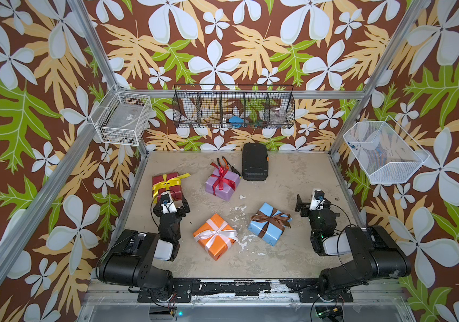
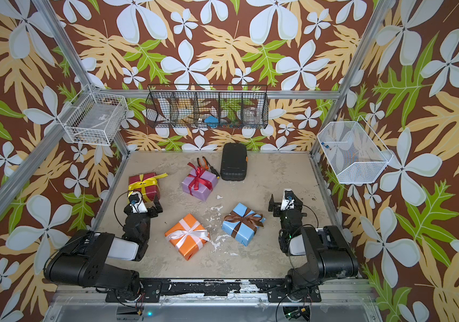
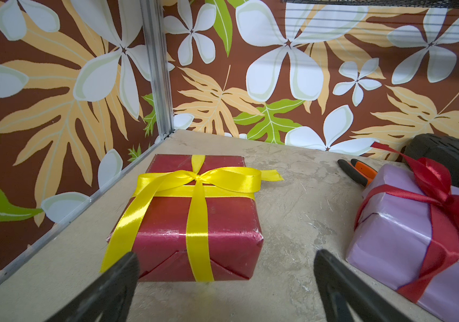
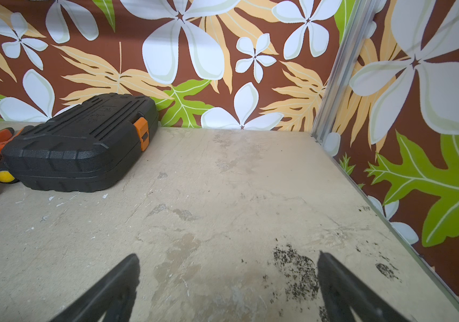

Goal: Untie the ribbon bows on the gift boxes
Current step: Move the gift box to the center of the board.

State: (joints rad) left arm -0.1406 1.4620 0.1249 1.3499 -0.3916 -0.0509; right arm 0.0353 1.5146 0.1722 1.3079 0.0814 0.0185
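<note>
Since neither arm holds anything, all four bows count as tied. The left gripper (image 3: 226, 256) has its jaws spread wide, just short of the dark red box (image 3: 228, 223) near the table's (image 1: 292, 181) left edge. The right gripper (image 4: 228, 256) is equally wide over bare table at the right.

The lilac box (image 3: 390, 239) with the red bow (image 1: 224, 178) sits further back. The orange box (image 1: 224, 249) with the white bow (image 1: 215, 234) and the light blue box (image 1: 277, 234) with the brown bow (image 1: 271, 218) lie between the arms.

Risks, as I judge them:
- Pinching a loop of the yellow bow (image 3: 197, 178) instead of a loose tail would tighten the knot.
- These boxes look light (paper-wrapped), so a pull with nothing pinning one down could drag it.
- The pliers (image 1: 224, 164) beside the lilac box could get shoved.

The left finger cuts off the end of the yellow tail. In both top views the wrist covers that box's near edge. The right wrist view shows no bow, but a lilac corner, the pliers and the black case (image 4: 83, 145) are in view.
</note>
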